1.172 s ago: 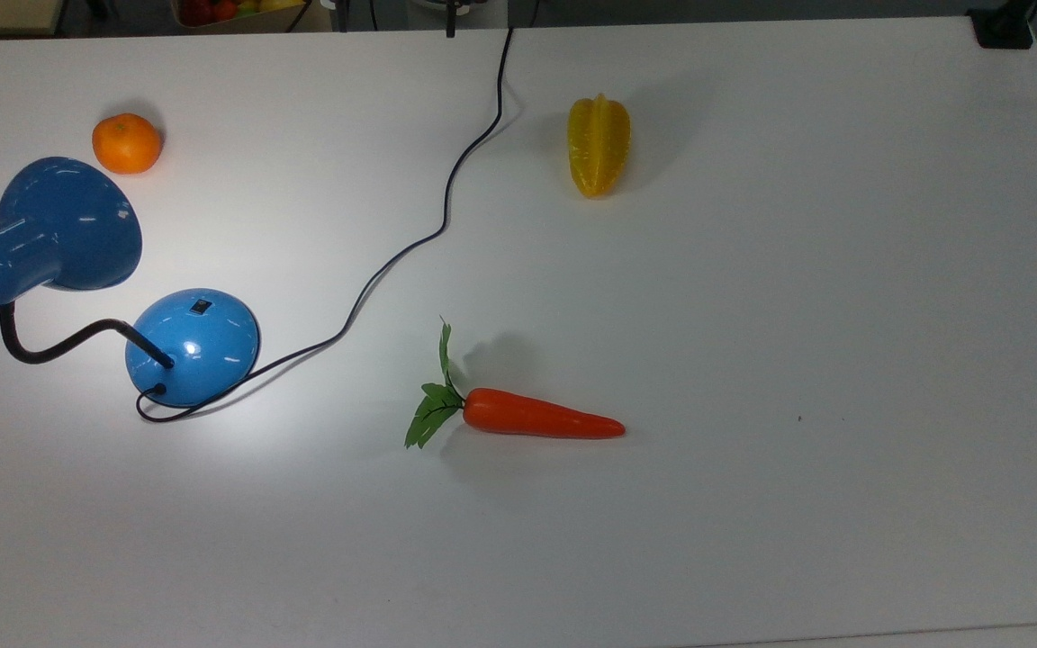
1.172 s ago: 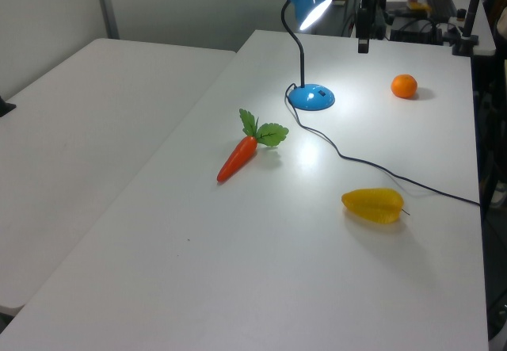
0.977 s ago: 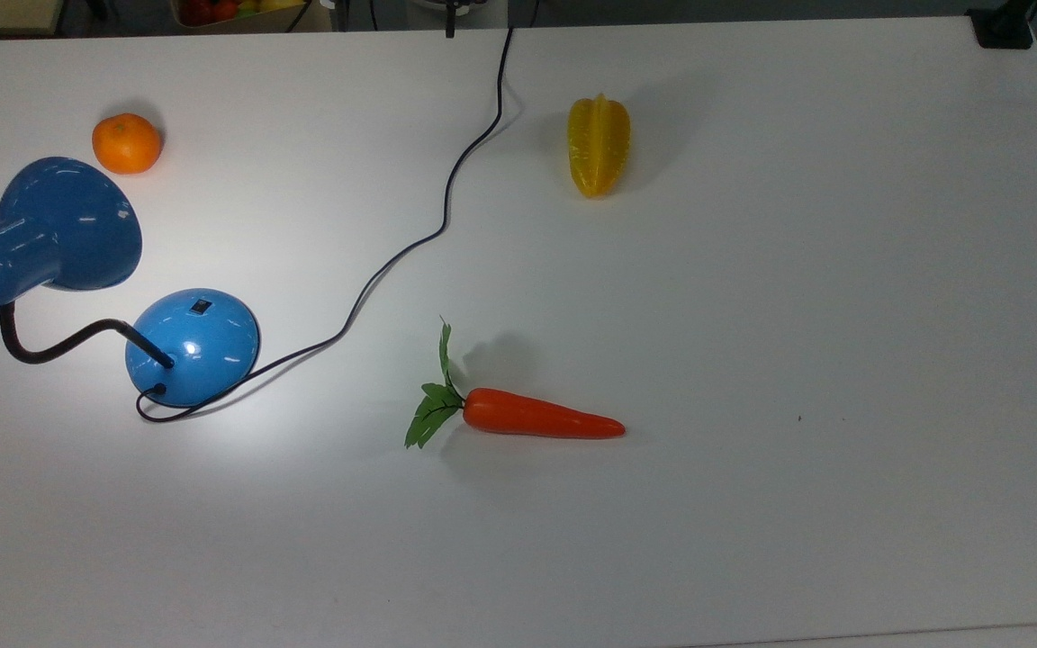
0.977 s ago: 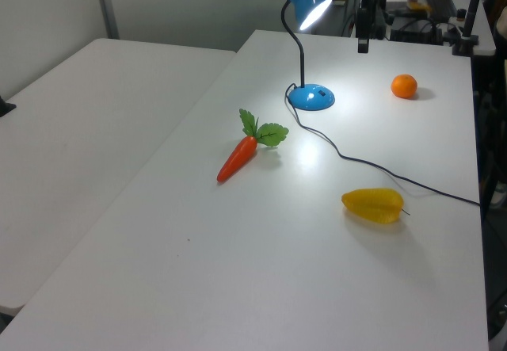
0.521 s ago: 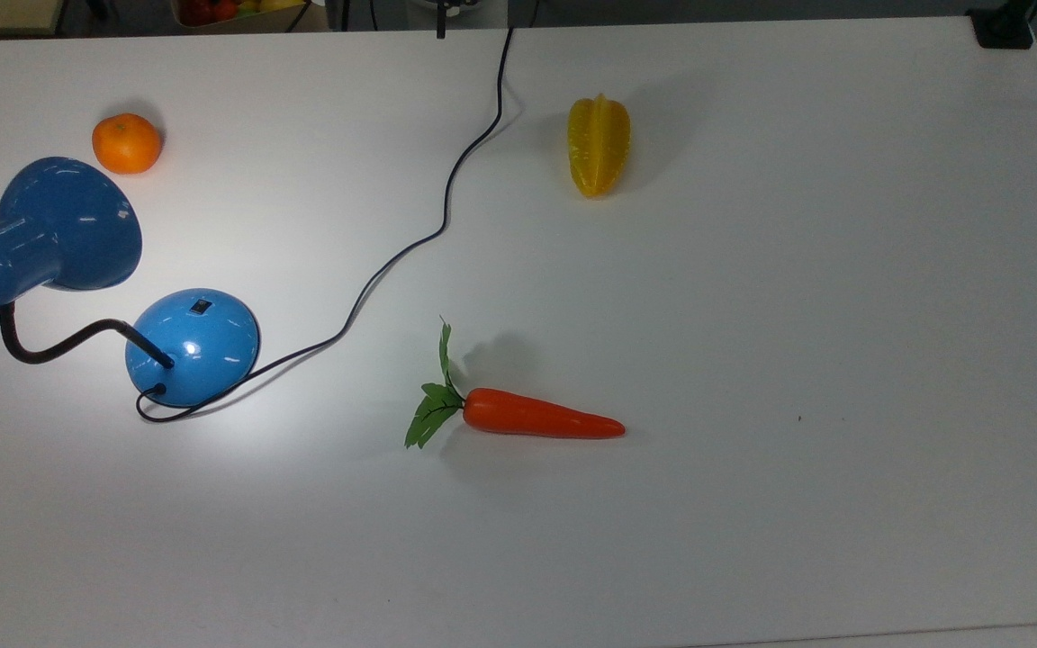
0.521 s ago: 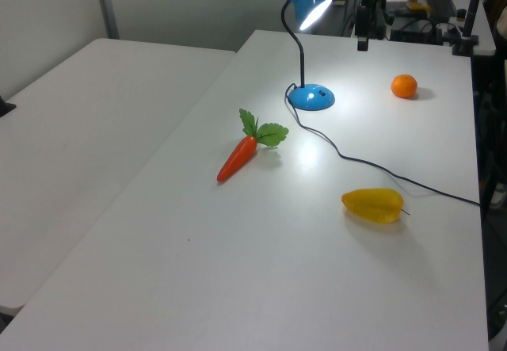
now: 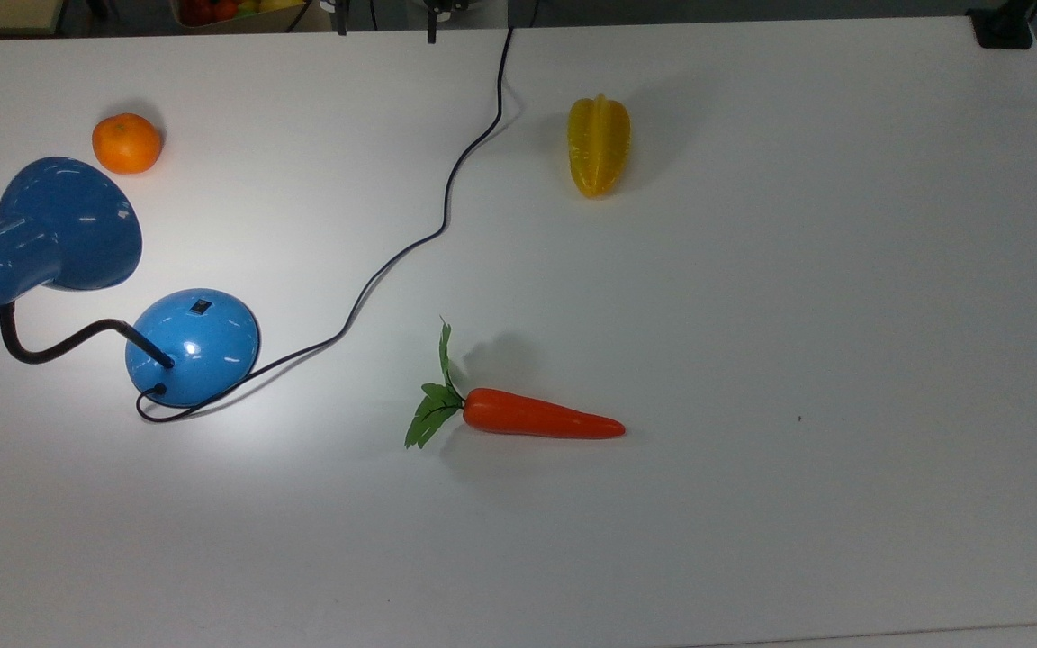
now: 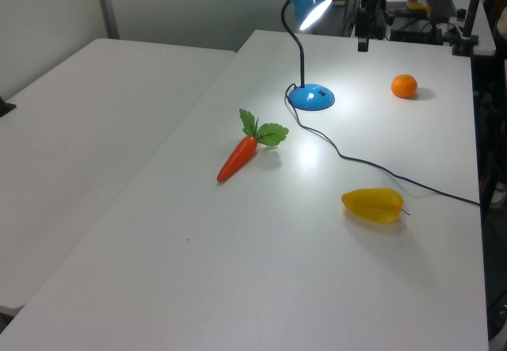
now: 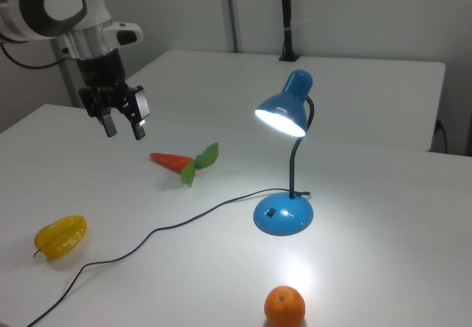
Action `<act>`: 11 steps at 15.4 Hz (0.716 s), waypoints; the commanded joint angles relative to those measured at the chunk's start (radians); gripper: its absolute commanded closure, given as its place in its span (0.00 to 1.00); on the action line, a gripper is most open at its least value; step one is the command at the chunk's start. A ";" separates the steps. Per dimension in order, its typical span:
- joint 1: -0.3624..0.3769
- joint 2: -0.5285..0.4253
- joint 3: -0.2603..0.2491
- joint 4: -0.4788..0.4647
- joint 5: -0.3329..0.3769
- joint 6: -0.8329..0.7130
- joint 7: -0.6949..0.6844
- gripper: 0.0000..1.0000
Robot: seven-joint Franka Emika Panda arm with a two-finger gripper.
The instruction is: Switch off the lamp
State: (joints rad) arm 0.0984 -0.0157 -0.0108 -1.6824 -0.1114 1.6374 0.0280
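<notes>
Above the desk (image 9: 383, 194), well apart from the lit lamp (image 9: 284, 164), the hand (image 9: 124, 125) hangs spread and empty; it should close, then press one fingertip onto the base switch (image 9: 271, 212).

Place: probably a robotics lab.
Furniture: plain white tables (image 9: 383, 98), pale bare walls behind the gripper (image 9: 124, 125).
Gear: black stands and cabling (image 8: 463, 18) beyond the table edge.
Props: toy fruit (image 7: 599, 145) below the gripper.

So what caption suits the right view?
Open hand hangs above the table, apart from the lit lamp.
</notes>
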 commanded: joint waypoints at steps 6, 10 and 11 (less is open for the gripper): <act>-0.008 0.016 -0.005 0.023 0.004 -0.024 0.009 1.00; -0.023 0.019 -0.006 0.018 0.024 -0.002 0.015 1.00; -0.037 0.019 -0.011 0.001 0.025 0.031 0.019 1.00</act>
State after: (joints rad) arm 0.0800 -0.0086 -0.0110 -1.6823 -0.1059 1.6374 0.0281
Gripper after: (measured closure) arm 0.991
